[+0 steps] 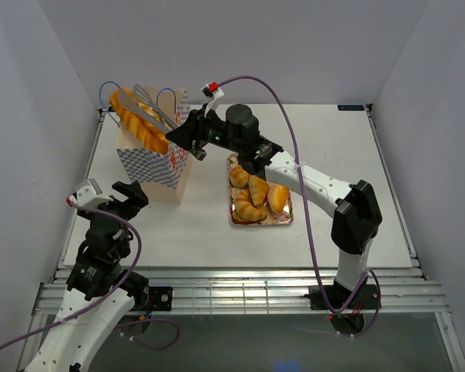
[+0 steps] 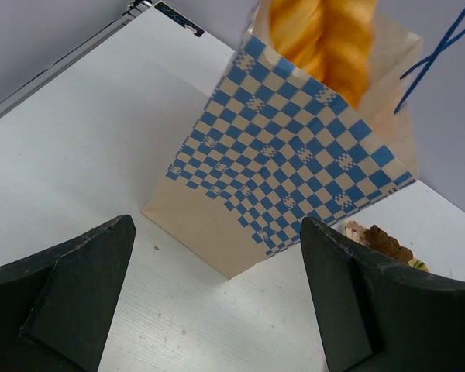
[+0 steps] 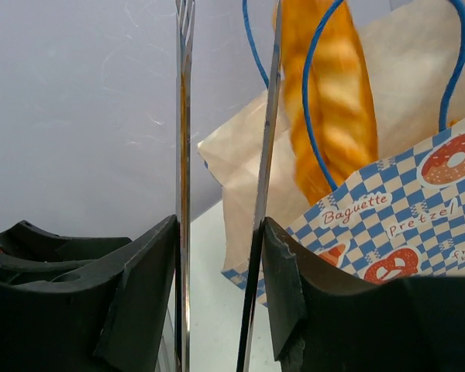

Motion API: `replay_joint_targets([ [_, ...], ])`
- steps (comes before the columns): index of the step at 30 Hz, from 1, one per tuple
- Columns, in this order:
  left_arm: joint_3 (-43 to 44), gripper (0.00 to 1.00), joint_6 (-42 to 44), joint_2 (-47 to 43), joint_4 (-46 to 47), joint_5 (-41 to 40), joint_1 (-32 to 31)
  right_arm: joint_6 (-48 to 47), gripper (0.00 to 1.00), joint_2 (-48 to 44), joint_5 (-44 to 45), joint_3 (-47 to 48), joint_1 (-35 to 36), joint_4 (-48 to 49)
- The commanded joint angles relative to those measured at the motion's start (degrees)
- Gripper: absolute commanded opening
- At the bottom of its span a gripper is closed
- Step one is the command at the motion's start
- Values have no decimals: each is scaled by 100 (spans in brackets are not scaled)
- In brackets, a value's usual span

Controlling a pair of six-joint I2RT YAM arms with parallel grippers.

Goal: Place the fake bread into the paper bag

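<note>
The paper bag (image 1: 151, 167) stands upright at the table's left, checkered blue and white (image 2: 294, 155), printed "Baguette" (image 3: 418, 217). A long twisted golden fake bread (image 1: 139, 125) leans out of its top (image 2: 325, 39) (image 3: 333, 101). My right gripper (image 1: 187, 136) is beside the bag's mouth, half open around metal tongs (image 3: 184, 116). The tongs' two arms stand apart with nothing between them, and the loaf lies just beside them. Several more golden rolls (image 1: 256, 194) lie on the tray (image 1: 232, 221). My left gripper (image 1: 112, 198) hovers open and empty (image 2: 217, 232), near the bag's front corner.
White walls close in the table on the left, back and right. The right arm (image 1: 325, 190) reaches over the tray toward the bag. A purple cable (image 1: 287, 132) loops above it. A dark brown piece (image 2: 380, 242) shows by the bag's right corner.
</note>
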Motion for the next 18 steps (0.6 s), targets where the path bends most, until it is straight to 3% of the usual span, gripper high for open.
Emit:
replay_joint_targets([
  [1,53,98,44,40,22,89,-18,-10,52,-44,-97,192,-21,496],
  [18,62,98,70,58,40,116,-18,-150,53,-808,-562,122,-30,171],
])
